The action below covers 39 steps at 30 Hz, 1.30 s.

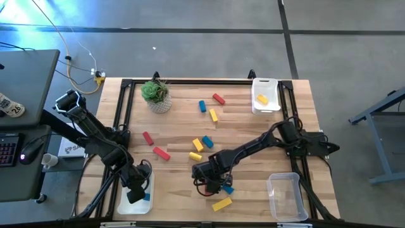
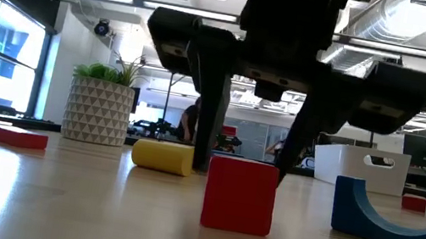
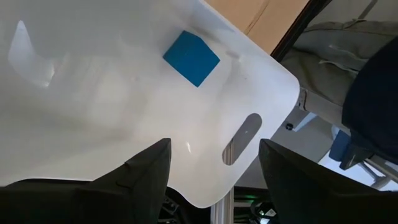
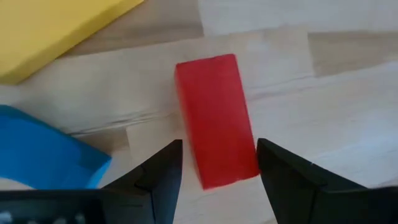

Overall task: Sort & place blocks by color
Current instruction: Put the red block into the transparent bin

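Note:
My right gripper (image 4: pixel 219 158) is open and points down over a red bar block (image 4: pixel 214 118) lying flat on the wood near the table's near edge. Its fingers stand on either side of one end of the bar without a visible touch. From table height the same red block (image 2: pixel 240 194) sits in front of the two fingers. A blue arch block (image 4: pixel 43 149) and a yellow block (image 4: pixel 56 28) lie close by. My left gripper (image 3: pixel 214 165) is open and empty above the white tray (image 1: pixel 126 204) at the near-left corner. One blue block (image 3: pixel 191 58) rests on the tray's floor.
Loose blocks lie mid-table: red (image 1: pixel 161 152), red (image 1: pixel 148 137), yellow (image 1: pixel 197 145), blue (image 1: pixel 207 142), yellow (image 1: pixel 213 114), blue (image 1: pixel 202 106), red (image 1: pixel 219 99). A potted plant (image 1: pixel 156 95) stands far left. A far-right white tray (image 1: pixel 266 85) holds a yellow block (image 1: pixel 261 99). A clear tray (image 1: pixel 285 196) sits near right.

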### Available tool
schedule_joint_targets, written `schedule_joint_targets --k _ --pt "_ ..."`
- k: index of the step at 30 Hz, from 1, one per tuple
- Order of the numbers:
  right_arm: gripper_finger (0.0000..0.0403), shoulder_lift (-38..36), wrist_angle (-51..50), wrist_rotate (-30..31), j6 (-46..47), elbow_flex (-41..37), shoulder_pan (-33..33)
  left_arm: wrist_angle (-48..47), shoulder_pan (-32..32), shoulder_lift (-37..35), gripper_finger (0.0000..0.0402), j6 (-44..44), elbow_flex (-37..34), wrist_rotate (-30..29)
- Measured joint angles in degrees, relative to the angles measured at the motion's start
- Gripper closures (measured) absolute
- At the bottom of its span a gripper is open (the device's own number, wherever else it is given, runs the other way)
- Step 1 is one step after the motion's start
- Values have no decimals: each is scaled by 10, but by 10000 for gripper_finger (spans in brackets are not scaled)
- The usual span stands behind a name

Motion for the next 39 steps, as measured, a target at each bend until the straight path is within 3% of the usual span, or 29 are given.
schedule_joint_targets --k 4,10,13,24,28,39 --pt "226 2 -5 0 0 0 3 0 0 0 170 1 0 -3" --pt "290 2 -12 0 4 0 7 -1 0 0 170 10 0 -8" --pt "293 2 -12 0 38 0 7 -1 0 0 170 10 0 -19" --pt "293 1 -49 40 300 17 8 0 0 0 170 -5 0 -35" --pt "293 1 -111 52 396 61 8 0 0 0 170 -3 0 -35" --pt "293 1 -230 180 569 202 5 0 0 -4 171 102 0 -84"
